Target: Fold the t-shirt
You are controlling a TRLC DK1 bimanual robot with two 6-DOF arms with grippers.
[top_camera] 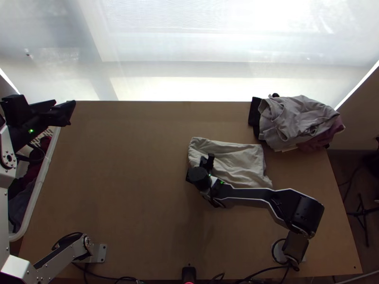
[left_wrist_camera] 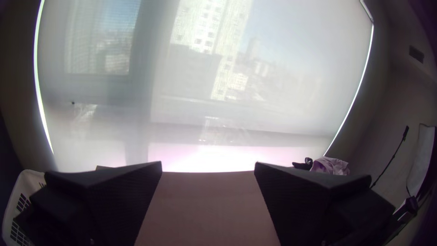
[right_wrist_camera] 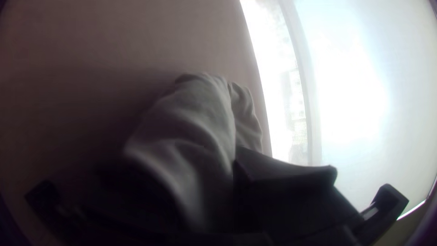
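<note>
The pale t-shirt (top_camera: 237, 158) lies right of the table's middle in the top view, gathered into a small, creased, roughly rectangular bundle. Over its near left part is my right gripper (top_camera: 206, 162). In the right wrist view, the t-shirt (right_wrist_camera: 193, 118) rises in folds between the dark fingers of my right gripper (right_wrist_camera: 234, 166), which is shut on it; which part it holds I cannot tell. My left gripper (top_camera: 65, 107) is far from the shirt, above the table's far left corner. The left wrist view shows this left gripper (left_wrist_camera: 208, 169) open, with nothing between its fingers.
A heap of grey and mauve clothes (top_camera: 303, 120) lies at the far right corner, with a black object beside it. A white basket (top_camera: 33, 208) holding dark clothes stands at the left edge. Bare wood (top_camera: 123, 175) stretches left of the shirt. A window blind rises behind the table.
</note>
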